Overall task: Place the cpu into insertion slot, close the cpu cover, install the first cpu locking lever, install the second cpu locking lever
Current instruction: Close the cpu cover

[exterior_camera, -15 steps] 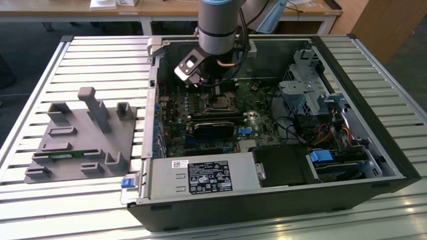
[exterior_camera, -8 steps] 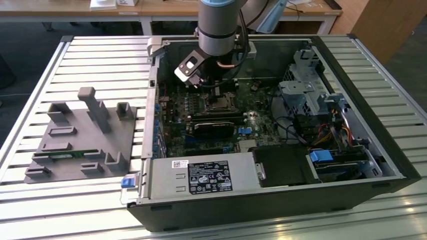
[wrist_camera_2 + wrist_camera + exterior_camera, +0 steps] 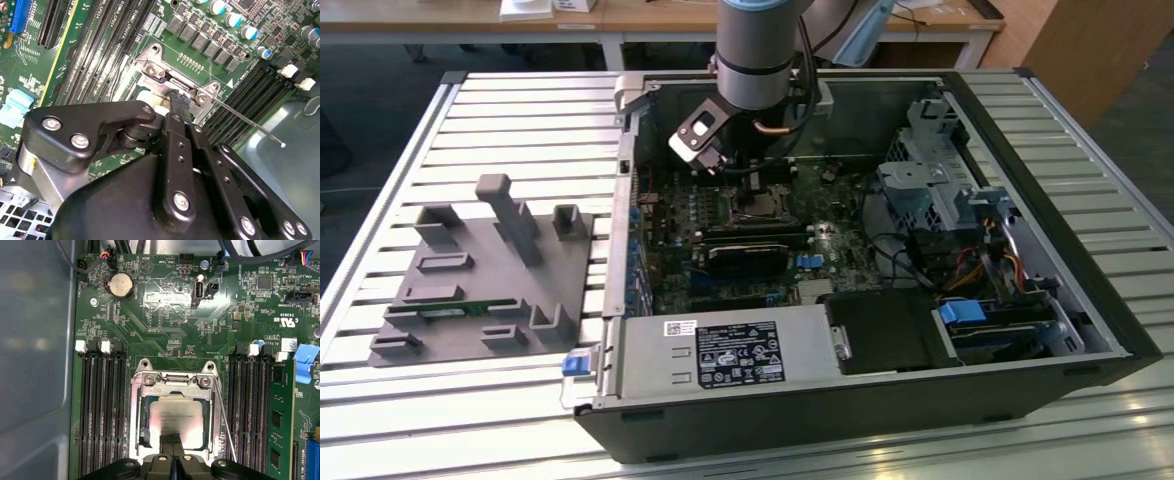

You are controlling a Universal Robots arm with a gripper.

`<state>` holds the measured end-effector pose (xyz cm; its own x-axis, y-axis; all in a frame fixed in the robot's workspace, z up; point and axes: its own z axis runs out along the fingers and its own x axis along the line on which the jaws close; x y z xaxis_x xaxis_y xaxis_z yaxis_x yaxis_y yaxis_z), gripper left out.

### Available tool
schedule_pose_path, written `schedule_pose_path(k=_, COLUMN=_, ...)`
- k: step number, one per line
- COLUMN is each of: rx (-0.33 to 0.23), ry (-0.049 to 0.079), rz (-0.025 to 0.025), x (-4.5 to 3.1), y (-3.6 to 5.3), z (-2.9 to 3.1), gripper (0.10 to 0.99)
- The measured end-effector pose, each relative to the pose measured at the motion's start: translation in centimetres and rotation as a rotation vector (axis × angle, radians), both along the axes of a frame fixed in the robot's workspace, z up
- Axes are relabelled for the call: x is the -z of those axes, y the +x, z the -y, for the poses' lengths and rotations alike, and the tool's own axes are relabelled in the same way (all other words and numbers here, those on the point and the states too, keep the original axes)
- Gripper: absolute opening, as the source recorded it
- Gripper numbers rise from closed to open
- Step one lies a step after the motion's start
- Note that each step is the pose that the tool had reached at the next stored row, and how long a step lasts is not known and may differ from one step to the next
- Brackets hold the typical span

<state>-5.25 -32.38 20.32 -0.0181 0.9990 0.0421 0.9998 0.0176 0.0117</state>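
First wrist view is showing the cpu cover [image 3: 136,410] lying over the insertion slot [image 3: 145,425], where the cpu [image 3: 176,412] is sitting; the gripper [image 3: 172,440], fingers closed together and empty, seems to be pressing the cover's edge flat, beside the free lever [image 3: 225,430].

You're in a robotics lab or workshop. A slatted metal tabletop [image 3: 494,120] carries an opened computer case [image 3: 854,420], with a grey fixture block [image 3: 480,270] at its nine o'clock. The arm [image 3: 761,50] stands over the case at twelve, and wooden desks [image 3: 667,15] line the background beyond, also at twelve o'clock.
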Motion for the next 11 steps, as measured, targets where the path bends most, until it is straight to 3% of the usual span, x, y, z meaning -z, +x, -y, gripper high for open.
schedule_pose_path(k=11, rx=0.0, ry=0.0, rz=-0.001, x=-0.01, y=0.0, z=0.0, gripper=0.102)
